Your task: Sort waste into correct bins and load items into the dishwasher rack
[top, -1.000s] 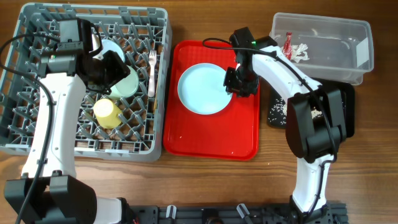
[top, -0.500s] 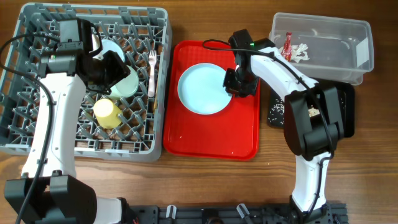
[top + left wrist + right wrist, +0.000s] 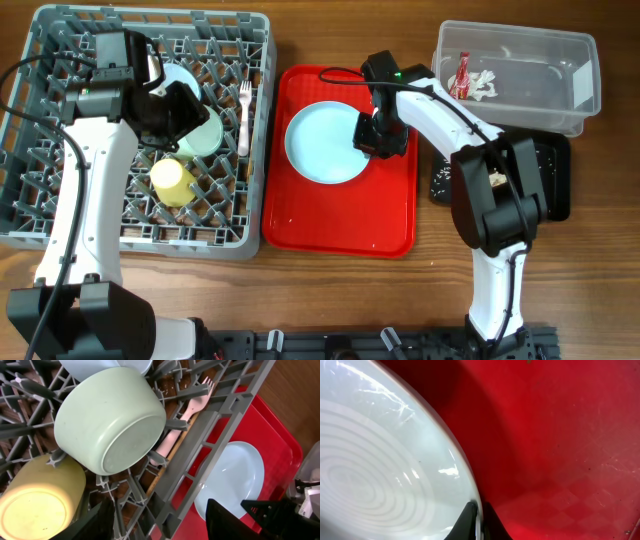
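The round pale blue plate lies flat on the red serving tray. My right gripper is shut on the plate's right rim; the right wrist view shows its fingertips pinching the edge of the plate. My left gripper hovers open over the grey dishwasher rack, holding nothing. Below that gripper the rack holds the upturned green bowl, the yellow cup, the white fork and the saucer.
The clear tub at the back right holds the red wrapper and the white napkin. The black tray lies in front of it, with crumbs at its left end. Bare wooden table runs along the front.
The right gripper's jaws have closed onto the plate's right rim, and the wrist has shifted slightly left. The left arm has not moved.
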Robot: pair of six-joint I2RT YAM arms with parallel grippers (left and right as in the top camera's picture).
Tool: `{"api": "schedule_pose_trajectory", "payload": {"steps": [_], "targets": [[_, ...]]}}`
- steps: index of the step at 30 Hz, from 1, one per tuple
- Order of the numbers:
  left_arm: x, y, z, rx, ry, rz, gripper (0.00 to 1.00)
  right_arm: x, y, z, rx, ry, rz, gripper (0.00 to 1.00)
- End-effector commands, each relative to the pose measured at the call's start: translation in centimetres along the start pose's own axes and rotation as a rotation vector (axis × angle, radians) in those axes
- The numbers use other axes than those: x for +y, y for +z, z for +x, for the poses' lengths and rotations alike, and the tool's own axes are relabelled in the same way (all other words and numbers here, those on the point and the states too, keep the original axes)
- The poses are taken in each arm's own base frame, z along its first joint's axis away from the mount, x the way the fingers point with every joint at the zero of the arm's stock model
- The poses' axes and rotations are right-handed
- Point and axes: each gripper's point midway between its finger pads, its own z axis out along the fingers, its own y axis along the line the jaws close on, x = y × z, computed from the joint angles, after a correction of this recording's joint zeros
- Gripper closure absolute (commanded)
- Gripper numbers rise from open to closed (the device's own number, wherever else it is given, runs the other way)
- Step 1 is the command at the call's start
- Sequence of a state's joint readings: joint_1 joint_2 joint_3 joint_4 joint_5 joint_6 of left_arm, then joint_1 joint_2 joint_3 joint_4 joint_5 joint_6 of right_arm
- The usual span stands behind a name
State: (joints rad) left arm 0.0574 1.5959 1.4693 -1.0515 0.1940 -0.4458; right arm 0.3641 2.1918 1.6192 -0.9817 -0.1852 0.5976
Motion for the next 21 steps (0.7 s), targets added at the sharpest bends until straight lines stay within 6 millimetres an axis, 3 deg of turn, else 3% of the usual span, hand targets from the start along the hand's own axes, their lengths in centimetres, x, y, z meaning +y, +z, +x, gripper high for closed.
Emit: {"api": "schedule_pose_trajectory", "payload": {"steps": [1,5,14,19,21], "targets": [[0.1,-0.5,-0.3,-0.020,0.022,-0.005,0.42,-1.0,0.8,0.2,0.011,-0.018,0.047,0.96],[0.5,-0.5,-0.5,-0.034,0.022,-0.028,0.42,-0.4,-2.2,-0.4,-0.060,-0.052,0.017,0.96],[0.7,-0.6,-0.8,-0.047,0.022,-0.045,0.41,2.0,-12.7,-1.0,-0.314,-0.172,-0.109,0.96],[0.7,-0.6,-0.9,-0.052,0.023,-0.042,0.36,3.9,-16.6,-0.3,-0.385,-0.232,-0.231,0.96],[0.6,-0.6,-0.9,-0.051,0.024,-0.037,0.33,4.8,-17.3,0.0,-0.385,-0.247,-0.281,0.96]]}}
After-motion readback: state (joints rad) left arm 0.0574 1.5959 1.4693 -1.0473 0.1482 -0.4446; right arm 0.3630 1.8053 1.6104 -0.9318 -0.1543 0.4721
